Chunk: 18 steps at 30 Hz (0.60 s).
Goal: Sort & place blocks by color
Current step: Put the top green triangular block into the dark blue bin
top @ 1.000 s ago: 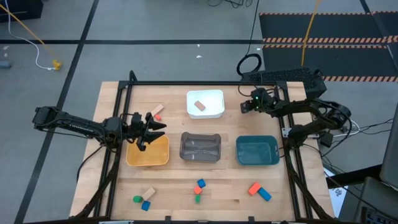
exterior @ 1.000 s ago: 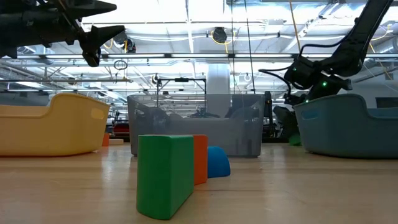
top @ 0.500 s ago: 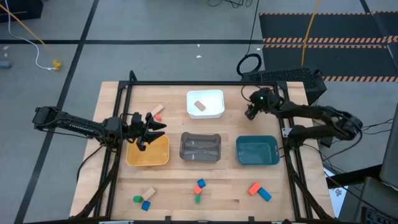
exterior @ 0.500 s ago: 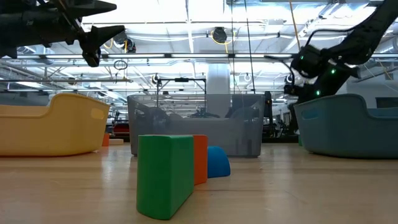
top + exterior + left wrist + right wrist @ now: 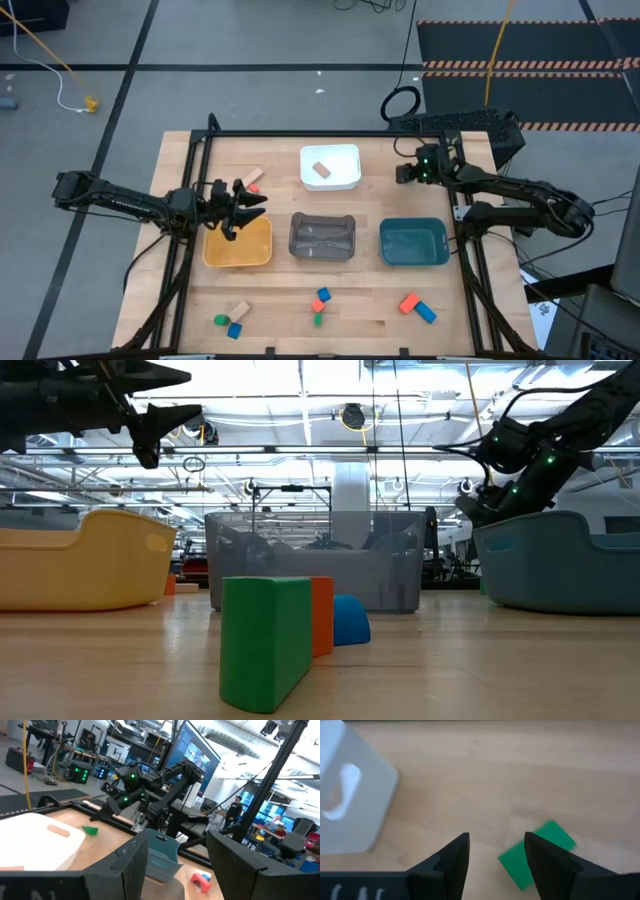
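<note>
The step in hand is judged to be an approach by the right tool [image 5: 402, 174] to a green block [image 5: 536, 854]. This tool hangs above the desk [image 5: 380, 310] at about two o'clock, between the white tray [image 5: 346, 179] and the desk's right edge. Its fingers [image 5: 452, 861] are seen parted to a middling width with nothing between them. In the right wrist view the green block lies flat on the wood just ahead of the fingers, partly hidden behind one of them and not centred in the gap. In the high view this block is hidden under the arm.

The left tool [image 5: 247, 200] is held at about nine o'clock, over the far rim of the yellow tray [image 5: 212, 254], its fingers likewise parted and empty.

One tan block [image 5: 321, 169] is seen lying in the white tray. The grey tray [image 5: 295, 242] and teal tray [image 5: 388, 250] appear to hold nothing. The other blocks remain unsorted. A red-orange and a tan piece lie near eleven o'clock beside the left tool. Three clusters lie along the near edge: green, tan and blue at seven o'clock, blue, red-orange and green at six, red-orange and blue at five. The sorting is therefore judged to be at an early stage.

For the next move, the right tool would need to be shifted sideways until the green block sits between the fingers, then lowered and closed. A misaligned descent could push the block aside.
</note>
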Each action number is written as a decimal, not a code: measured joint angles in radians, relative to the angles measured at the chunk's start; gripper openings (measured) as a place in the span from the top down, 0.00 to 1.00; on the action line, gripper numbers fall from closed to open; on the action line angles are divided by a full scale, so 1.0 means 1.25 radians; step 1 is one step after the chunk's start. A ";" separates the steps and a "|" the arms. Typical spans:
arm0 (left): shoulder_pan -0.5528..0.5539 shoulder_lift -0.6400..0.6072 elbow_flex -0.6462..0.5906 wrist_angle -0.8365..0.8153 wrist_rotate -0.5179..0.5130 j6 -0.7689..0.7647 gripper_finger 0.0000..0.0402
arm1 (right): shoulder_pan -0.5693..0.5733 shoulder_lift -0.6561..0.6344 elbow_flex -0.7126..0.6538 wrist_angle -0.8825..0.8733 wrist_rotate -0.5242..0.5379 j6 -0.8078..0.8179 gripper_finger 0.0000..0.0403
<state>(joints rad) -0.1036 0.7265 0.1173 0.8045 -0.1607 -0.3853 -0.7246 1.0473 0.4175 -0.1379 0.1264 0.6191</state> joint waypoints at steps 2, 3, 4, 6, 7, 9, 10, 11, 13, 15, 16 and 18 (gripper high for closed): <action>0.000 0.000 0.000 0.000 -0.016 0.013 0.50 | 0.000 -0.001 0.000 -0.019 -0.029 -0.007 0.55; 0.000 0.000 0.000 -0.001 -0.022 0.019 0.50 | -0.004 -0.003 0.000 -0.028 -0.058 -0.008 0.55; 0.000 0.000 0.000 -0.003 -0.024 0.021 0.50 | -0.009 -0.007 0.000 -0.033 -0.085 -0.006 0.55; 0.000 0.000 0.000 -0.014 -0.025 0.021 0.50 | -0.020 -0.013 0.000 -0.036 -0.130 0.027 0.55; 0.000 0.000 0.000 -0.022 -0.025 0.021 0.50 | -0.024 -0.015 0.000 -0.045 -0.141 0.052 0.55; 0.000 0.000 0.000 -0.028 -0.025 0.020 0.50 | -0.032 -0.015 0.000 -0.074 -0.147 0.095 0.55; 0.000 0.000 0.000 -0.031 -0.026 0.020 0.50 | -0.035 -0.015 0.000 -0.094 -0.151 0.115 0.55; 0.000 0.000 0.000 -0.038 -0.026 0.015 0.50 | -0.042 -0.016 0.001 -0.110 -0.164 0.130 0.55; 0.000 0.000 0.000 -0.045 -0.026 0.008 0.50 | -0.054 -0.015 0.002 -0.136 -0.181 0.154 0.55; 0.000 0.000 0.000 -0.055 -0.026 0.007 0.50 | -0.069 -0.014 0.001 -0.143 -0.188 0.174 0.55; 0.001 0.000 0.000 -0.061 -0.027 0.007 0.50 | -0.077 -0.015 0.005 -0.145 -0.188 0.183 0.55; 0.003 0.000 0.000 -0.062 -0.028 0.009 0.50 | -0.090 -0.015 0.021 -0.157 -0.189 0.184 0.55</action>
<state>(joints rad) -0.0993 0.7265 0.1173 0.7266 -0.1959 -0.3740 -0.8367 1.0290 0.4442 -0.3338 -0.1093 0.8486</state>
